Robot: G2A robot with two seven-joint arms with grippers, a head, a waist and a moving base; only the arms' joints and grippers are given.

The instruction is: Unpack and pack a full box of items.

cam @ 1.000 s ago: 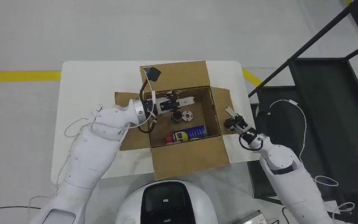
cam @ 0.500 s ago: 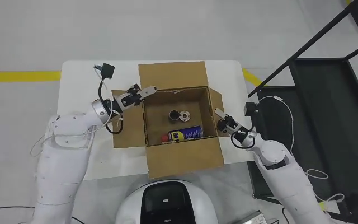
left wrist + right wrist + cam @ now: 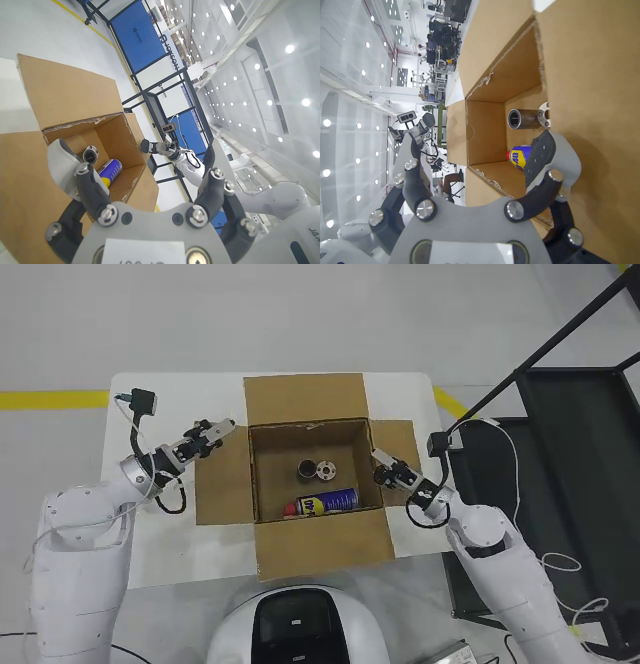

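White rectangular table [image 3: 210, 389] on a grey floor with a yellow floor stripe [image 3: 50, 399] running past its far side. Black metal-frame rack [image 3: 570, 394] stands to the robot's right of the table. The wrist views show a big hall behind: high ceiling with rows of round lights, blue panels in black frames [image 3: 140, 47], and workstations far off.

Brown cardboard box [image 3: 305, 397] sits mid-table, open, all four flaps folded out flat. There are three items on its floor:
- A blue-and-yellow spray can with a red cap [image 3: 322, 504] lies on its side along the near wall.
- A dull metal cylinder with a separate round flange [image 3: 321, 471] beside it stands upright about mid-floor. It is just beyond the can with a small gap, not touching, and its open bore faces up.

Left gripper [image 3: 222, 427] hovers over the far corner of the box's left flap, outside the cavity. Its fingers are spread wide with nothing between them.

Right gripper [image 3: 380, 467] sits at the rim of the box's right wall, over the inner edge of the right flap. Its fingers are also spread and empty, with one ribbed pad [image 3: 538, 155] showing above the cardboard. Neither pincer touches the can or the cylinder.
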